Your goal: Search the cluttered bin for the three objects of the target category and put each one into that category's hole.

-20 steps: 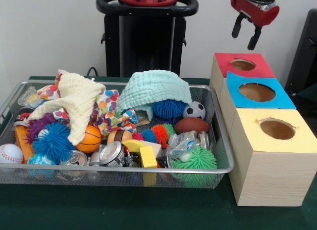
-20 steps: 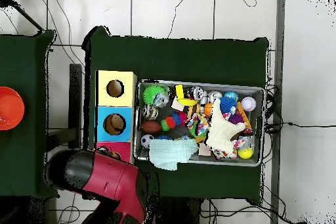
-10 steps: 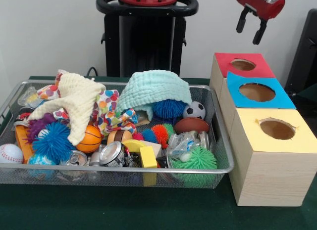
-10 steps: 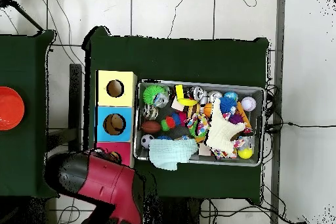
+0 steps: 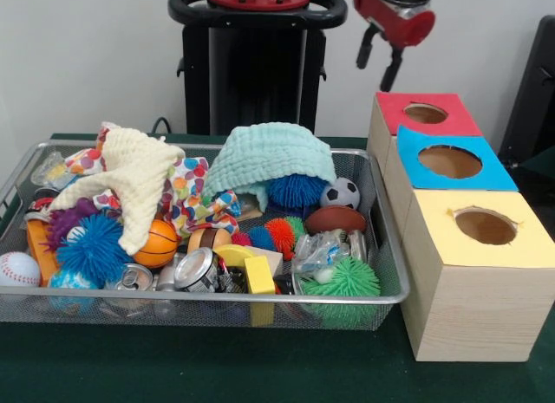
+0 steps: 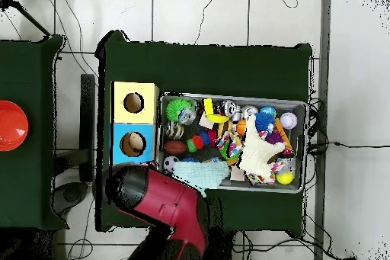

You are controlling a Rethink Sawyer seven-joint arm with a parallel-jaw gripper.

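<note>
End effector (image 5: 380,61), released and holding nothing, has swung from above the red hole (image 5: 426,113) toward 9 o'clock and now hangs high between that box and the wire bin (image 5: 392,292). I judge it is heading back for another cloth. The mint cloth (image 5: 269,158) lies at the bin's 12 o'clock edge, the pale yellow cloth (image 5: 139,176) toward 10 o'clock

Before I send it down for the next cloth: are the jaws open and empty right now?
Open and empty. The gripper hangs high by the red-topped hole, its two black jaws apart, nothing between them.
</note>
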